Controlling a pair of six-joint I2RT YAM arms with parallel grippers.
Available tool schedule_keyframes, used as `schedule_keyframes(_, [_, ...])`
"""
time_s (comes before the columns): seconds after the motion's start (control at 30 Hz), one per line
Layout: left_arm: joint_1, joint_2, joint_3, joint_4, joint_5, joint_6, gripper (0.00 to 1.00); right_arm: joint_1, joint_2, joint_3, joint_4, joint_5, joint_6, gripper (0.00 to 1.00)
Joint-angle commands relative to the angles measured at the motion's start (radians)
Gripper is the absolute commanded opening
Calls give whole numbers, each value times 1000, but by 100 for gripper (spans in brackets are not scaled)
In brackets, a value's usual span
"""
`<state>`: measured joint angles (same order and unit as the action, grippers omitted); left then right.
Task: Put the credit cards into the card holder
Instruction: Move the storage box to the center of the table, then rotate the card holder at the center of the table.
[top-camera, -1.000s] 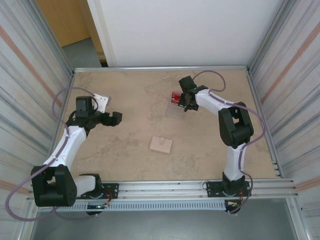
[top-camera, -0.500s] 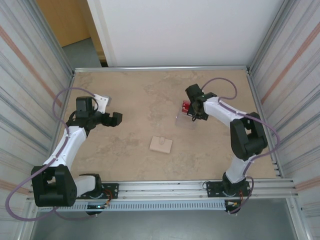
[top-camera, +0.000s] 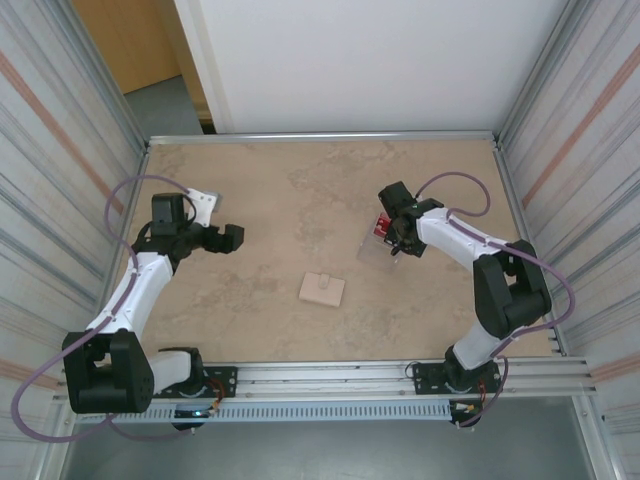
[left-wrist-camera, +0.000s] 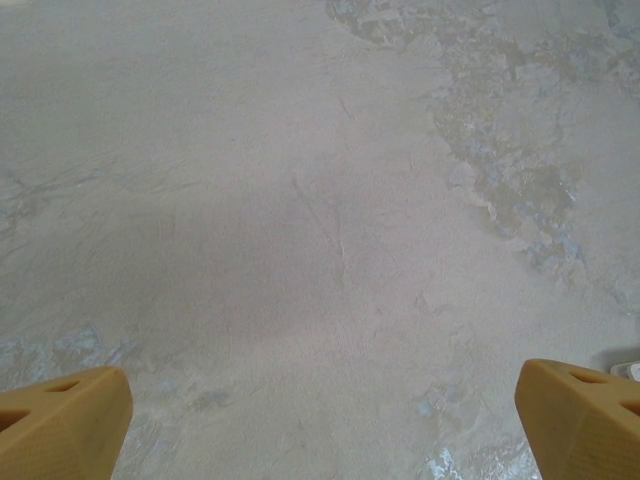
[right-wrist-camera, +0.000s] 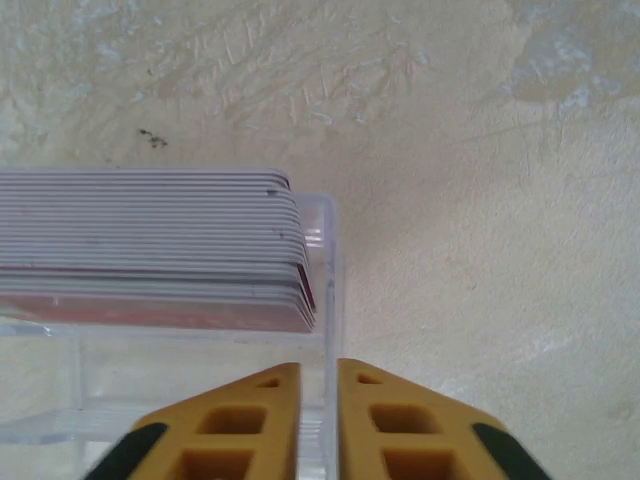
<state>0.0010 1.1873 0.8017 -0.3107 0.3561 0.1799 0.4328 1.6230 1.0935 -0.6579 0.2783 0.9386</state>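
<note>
Stack of credit cards (right-wrist-camera: 150, 250) sits inside the clear card holder (right-wrist-camera: 328, 250), thin edges showing, red along the lowest, its corner close against the holder's side wall. The right end effector (right-wrist-camera: 318, 400) is opening around that clear wall, its 2 yellow fingers (right-wrist-camera: 250, 425) slightly apart with only the plastic between them. From above, this end effector stands at the right of the counter (top-camera: 280, 190), with the red cards and see-through holder just at its left; whether the holder rests on the counter I cannot tell. A beige square piece (top-camera: 322, 290) lies apart, nearer the middle. The left end effector (left-wrist-camera: 320, 410) hovers over bare counter at the left, fingers spread wide apart, holding nothing
</note>
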Motion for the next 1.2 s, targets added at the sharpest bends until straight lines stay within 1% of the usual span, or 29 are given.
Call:
schedule_keyframes(0.0, [16,-5,9,-15,-4,9,99,15,-56,-5,5,-23,42,24])
schedule_keyframes(0.07, [17,-2,11,-17,-7,12,99,20,-69,-14,12,-24,47,28])
schedule_keyframes(0.23, [17,0,16,-21,15,11,99,38,-112,-21,-9,-28,35,33])
schedule_keyframes(0.3, [16,3,21,-25,15,12,99,61,-159,-30,-6,-17,6,39])
schedule_keyframes(0.37, [16,5,24,-27,11,13,99,89,-204,-38,8,-17,-54,49])
schedule_keyframes(0.4, [17,8,26,-28,11,13,99,104,-221,-39,22,-37,-102,57])
schedule_keyframes(0.43, [16,9,26,-27,11,15,99,115,-229,-35,31,-62,-151,61])
schedule_keyframes(0.47, [16,12,26,-27,13,14,99,133,-231,-26,36,-90,-209,65])
schedule_keyframes(0.53, [19,15,24,-27,16,13,99,172,-214,4,37,-141,-319,69])
schedule_keyframes(0.63, [34,16,24,-29,19,2,99,267,-171,42,44,-197,-470,81])
schedule_keyframes(0.67, [37,15,26,-28,19,0,99,305,-151,53,47,-212,-523,91])
schedule_keyframes(0.7, [40,13,27,-29,16,0,99,346,-126,66,45,-222,-577,99])
schedule_keyframes(0.77, [41,8,24,-28,16,0,99,406,-66,98,24,-237,-659,99])
schedule_keyframes(0.87, [52,1,23,-29,25,-2,99,450,38,151,-30,-262,-776,99])
schedule_keyframes(1.03, [64,-17,15,-24,20,3,99,468,151,176,-47,-343,-940,99])
schedule_keyframes(1.17, [73,-24,14,-25,20,4,99,469,202,190,-37,-330,-1008,99])
